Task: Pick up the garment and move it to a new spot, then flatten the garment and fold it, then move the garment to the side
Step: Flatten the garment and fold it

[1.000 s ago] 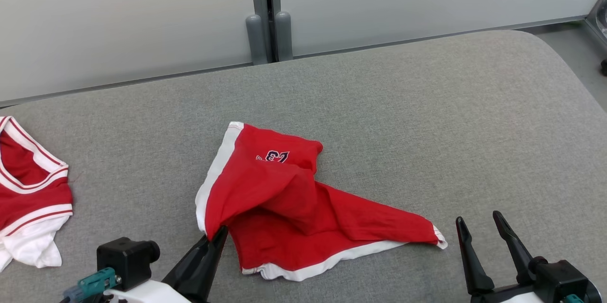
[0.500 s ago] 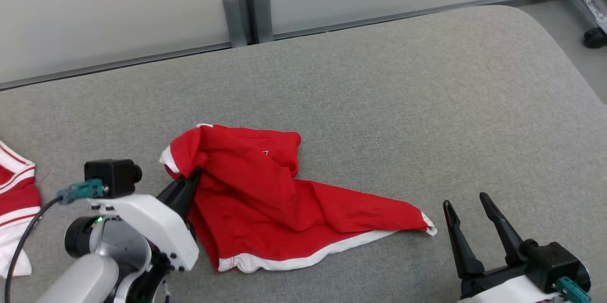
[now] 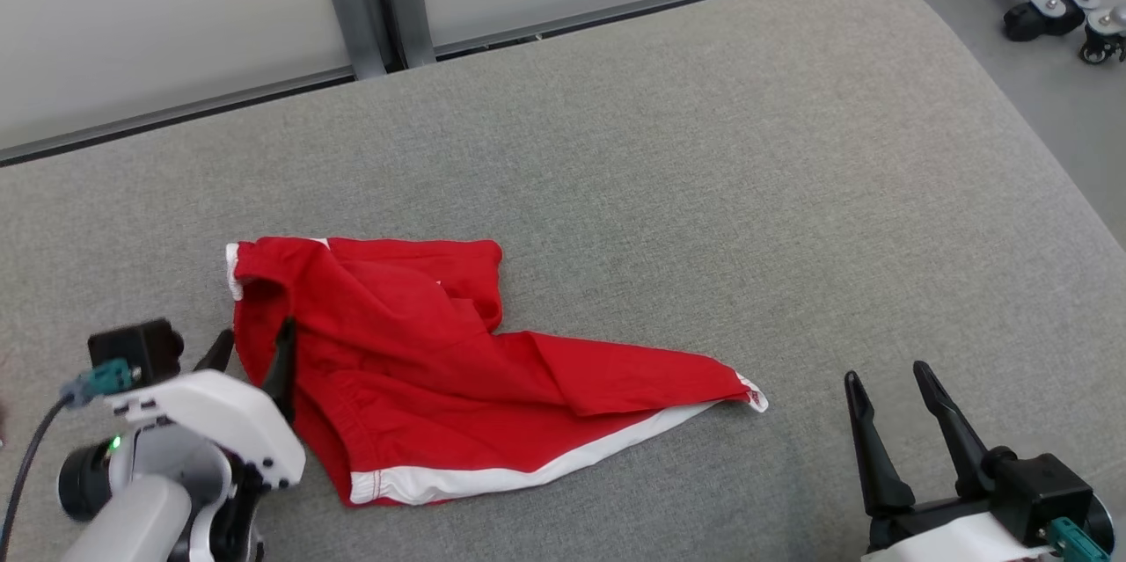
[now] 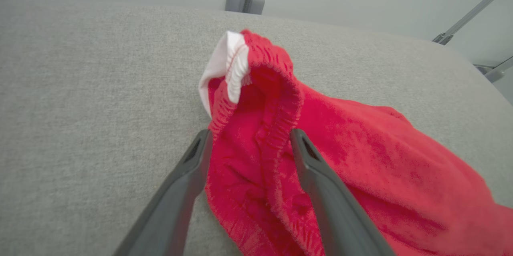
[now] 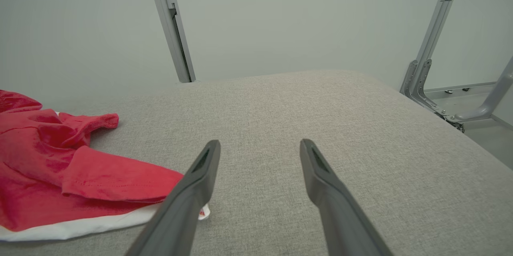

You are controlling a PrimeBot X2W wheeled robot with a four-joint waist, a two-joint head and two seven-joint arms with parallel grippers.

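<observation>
On the grey cushion (image 3: 704,149) the red garment (image 3: 422,368) lies crumpled, left of the middle. Your left gripper (image 3: 255,332) stands wide, with a raised fold of the garment between its jaws. Your right gripper (image 3: 887,371), wide too, is apart from the garment.

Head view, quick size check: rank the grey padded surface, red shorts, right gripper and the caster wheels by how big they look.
1. grey padded surface
2. red shorts
3. right gripper, though it is nearest the camera, so it looks enlarged
4. caster wheels, far off at top right
</observation>
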